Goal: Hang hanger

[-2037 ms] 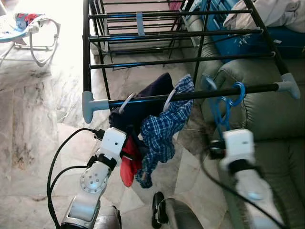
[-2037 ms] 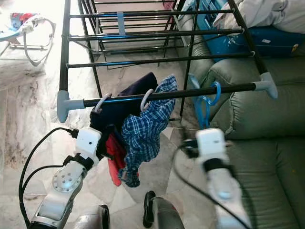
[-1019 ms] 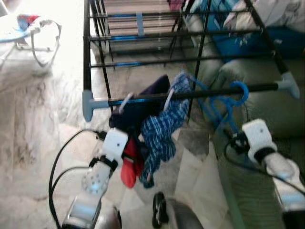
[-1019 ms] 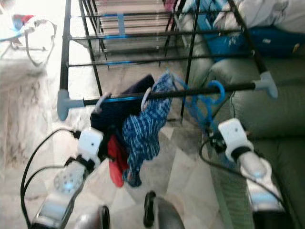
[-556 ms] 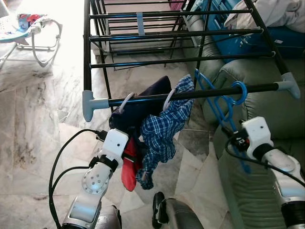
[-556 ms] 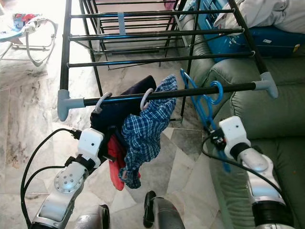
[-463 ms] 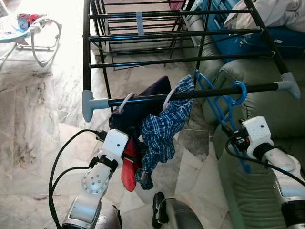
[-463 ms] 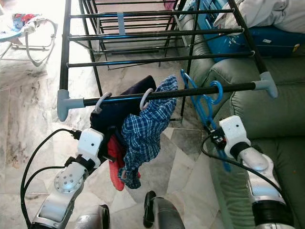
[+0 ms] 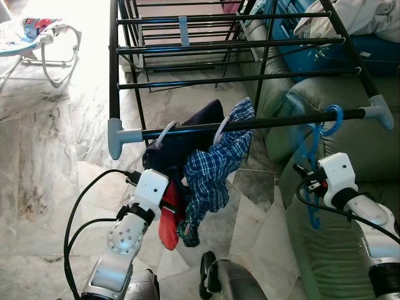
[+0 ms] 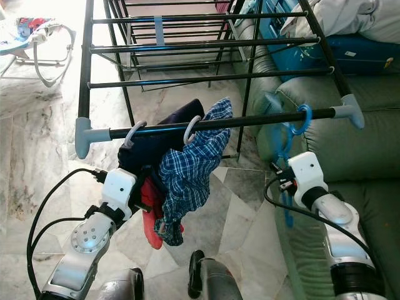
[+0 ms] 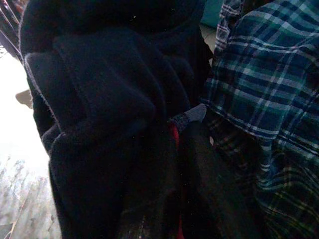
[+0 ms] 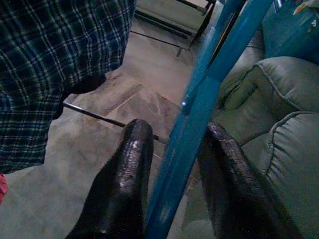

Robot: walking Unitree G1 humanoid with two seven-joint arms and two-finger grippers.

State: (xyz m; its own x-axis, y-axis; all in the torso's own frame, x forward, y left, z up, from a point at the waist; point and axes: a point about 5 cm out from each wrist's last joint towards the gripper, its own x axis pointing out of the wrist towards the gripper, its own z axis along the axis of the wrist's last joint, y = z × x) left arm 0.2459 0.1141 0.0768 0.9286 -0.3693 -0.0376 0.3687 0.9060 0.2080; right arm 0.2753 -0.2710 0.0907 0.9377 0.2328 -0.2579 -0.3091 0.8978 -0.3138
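Note:
A blue plastic hanger [image 9: 312, 164] hangs by its hook [image 9: 332, 118] from the front rail [image 9: 262, 122] of the black drying rack, near the rail's right end. My right gripper [image 9: 302, 179] is open around the hanger's lower body. In the right wrist view the two black fingers [image 12: 124, 169] sit on either side of the blue bar [image 12: 199, 109]. A plaid shirt [image 9: 212, 169] and a navy garment [image 9: 187, 140] hang on white hangers further left. My left gripper [image 9: 167, 201] is pressed into these clothes beside a red garment [image 9: 169, 225].
A green sofa [image 9: 362, 162] stands right under the rail's right end. A blue box [image 9: 325, 56] and white laundry [image 9: 369, 15] lie behind the rack. A baby bouncer [image 9: 37, 37] is at the far left. Marble floor spreads out to the left.
The blue hanger's hook has slid right along the rail, and the hanger now hangs steeper instead of slanting left. My right gripper has let go of it; the left arm has stayed put.

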